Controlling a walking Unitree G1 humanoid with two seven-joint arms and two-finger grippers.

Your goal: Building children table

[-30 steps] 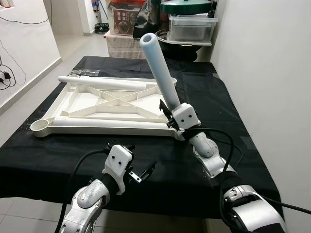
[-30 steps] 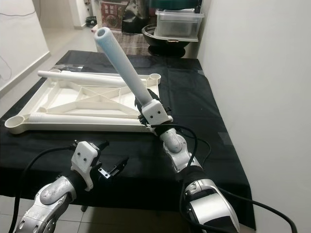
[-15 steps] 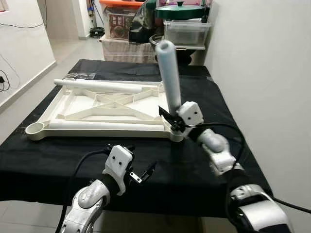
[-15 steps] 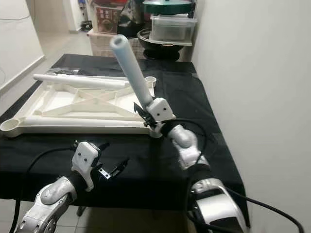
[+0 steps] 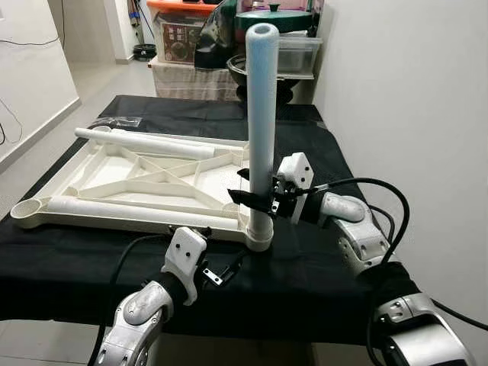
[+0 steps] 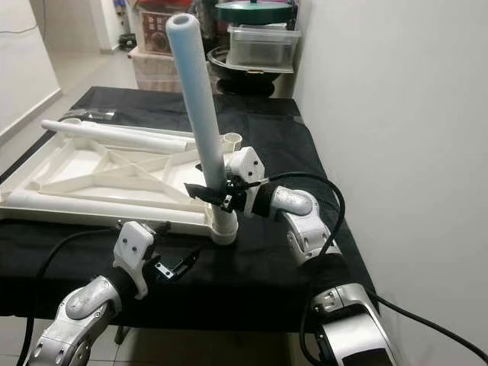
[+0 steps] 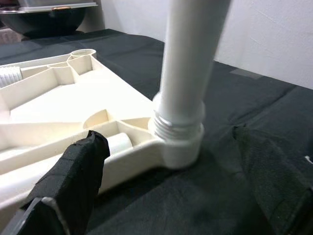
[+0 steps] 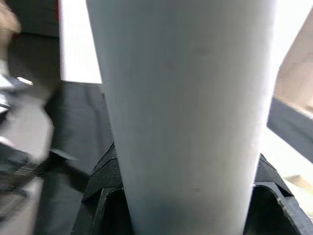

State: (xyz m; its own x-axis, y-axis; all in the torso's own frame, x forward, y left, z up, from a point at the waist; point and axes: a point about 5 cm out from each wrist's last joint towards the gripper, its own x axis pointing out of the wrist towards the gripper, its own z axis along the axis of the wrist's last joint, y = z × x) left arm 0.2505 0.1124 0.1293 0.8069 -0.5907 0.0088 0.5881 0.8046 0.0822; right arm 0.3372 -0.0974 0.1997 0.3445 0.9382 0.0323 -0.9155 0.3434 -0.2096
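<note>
The white table top (image 5: pixel 145 179) lies upside down on the black cloth (image 5: pixel 320 259). A pale blue leg (image 5: pixel 261 114) leans in the corner socket (image 5: pixel 259 236) at 5 o'clock of the top. The right gripper (image 5: pixel 255 200) squeezes this leg low down. The left gripper (image 5: pixel 225 268) has its fingers wide apart, holding nothing, near the socket at 7 o'clock from it. Two more legs (image 5: pixel 145 142) lie on the top.

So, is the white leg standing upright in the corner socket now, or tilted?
Tilted. The leg rises at a tilt from the tabletop's corner socket, its threaded end seated there, with the right gripper shut on it.
</note>
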